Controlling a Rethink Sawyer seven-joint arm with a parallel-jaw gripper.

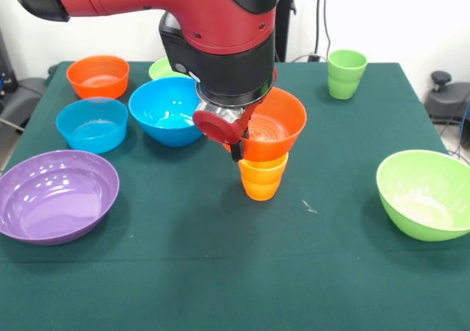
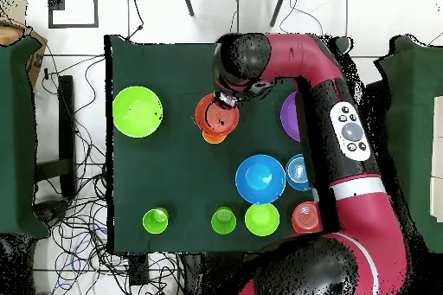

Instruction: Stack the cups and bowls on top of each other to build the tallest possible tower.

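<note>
An orange bowl (image 1: 275, 125) sits tilted on an upright orange cup (image 1: 262, 177) near the middle of the green table (image 1: 220, 272), making a short tower (image 1: 266, 151). The bowl is glossy, with rings showing inside, and leans toward the camera in the front view. The cup is narrow and tapered, with a step round its middle.

The gripper (image 1: 236, 151) hangs at the bowl's left rim, under the red and black arm (image 1: 213, 23). One dark finger shows against the bowl's side; whether the jaws clamp the rim cannot be told.

In the front view, left of the tower stand a blue bowl (image 1: 167, 109) and a smaller light blue bowl (image 1: 92, 124). At the near left lies a wide purple bowl (image 1: 55, 195). At the far left is another orange bowl (image 1: 98, 75), with a lime bowl (image 1: 163, 69) half hidden behind the blue one. A large lime bowl (image 1: 424, 194) sits at the right edge, and a green cup (image 1: 346, 73) at the far right.

The overhead view shows one more green thing, (image 2: 156, 220) and, along the table's edge.
</note>
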